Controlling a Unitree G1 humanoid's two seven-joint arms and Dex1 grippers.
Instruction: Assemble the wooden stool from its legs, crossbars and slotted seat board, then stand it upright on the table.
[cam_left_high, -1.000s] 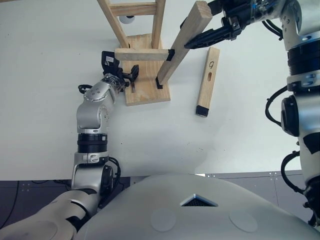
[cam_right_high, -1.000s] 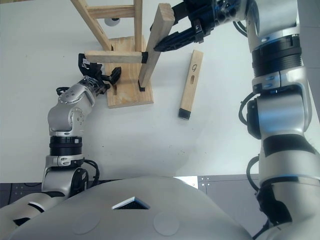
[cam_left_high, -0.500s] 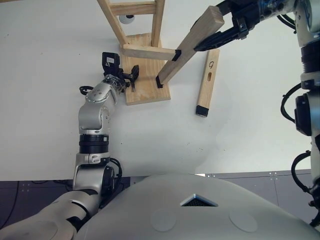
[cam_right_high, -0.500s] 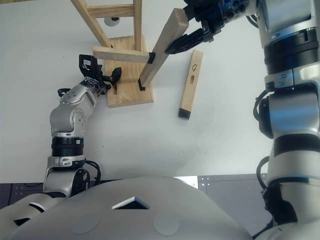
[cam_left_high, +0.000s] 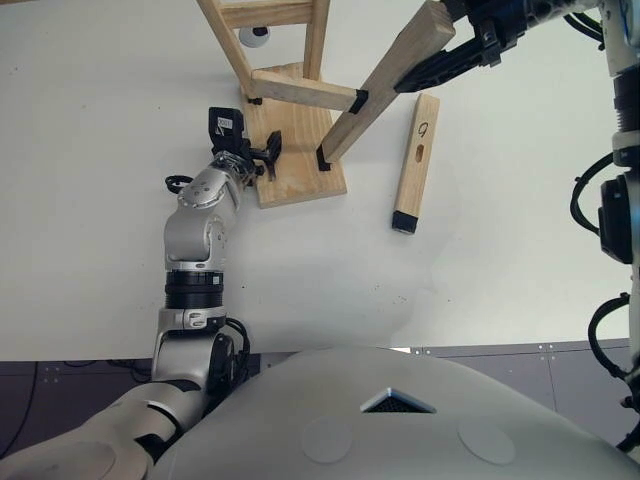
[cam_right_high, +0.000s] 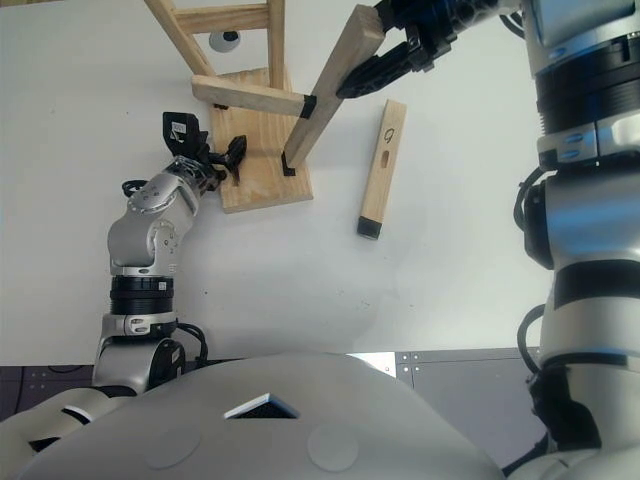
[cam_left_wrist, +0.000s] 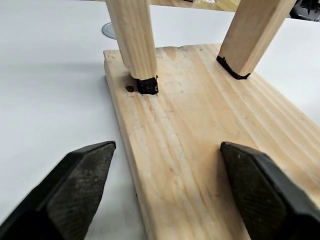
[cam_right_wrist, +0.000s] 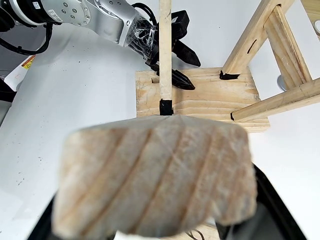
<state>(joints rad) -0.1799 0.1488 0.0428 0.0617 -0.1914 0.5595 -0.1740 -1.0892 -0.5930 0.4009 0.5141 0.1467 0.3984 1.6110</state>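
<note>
1. The left gripper (cam_left_wrist: 170, 195) holds nothing. Its fingers are spread wide across the near left edge of the seat board (cam_left_high: 300, 180), a flat slab of pale wood with slots. One finger is over the board and the other is over the white table (cam_left_high: 100, 220).
2. The seat board lies flat on the table, underside up.
3. The right gripper (cam_left_high: 450, 48) is clamped on the top end of a tilted leg (cam_left_high: 385, 85), a pale wooden bar. The leg's black-marked foot rests on the board.
4. A thin wooden crossbar (cam_left_high: 305, 90) runs from this leg toward the left side of the board.
5. Two far legs (cam_left_high: 225, 40), joined by another bar, already stand in the board.
6. A loose leg (cam_left_high: 415, 160), slotted and black-tipped, lies on the table just right of the board.
7. By this reading the job is roughly half done. The third leg needs seating, the fourth needs fitting, and then the stool must be turned upright.
</note>
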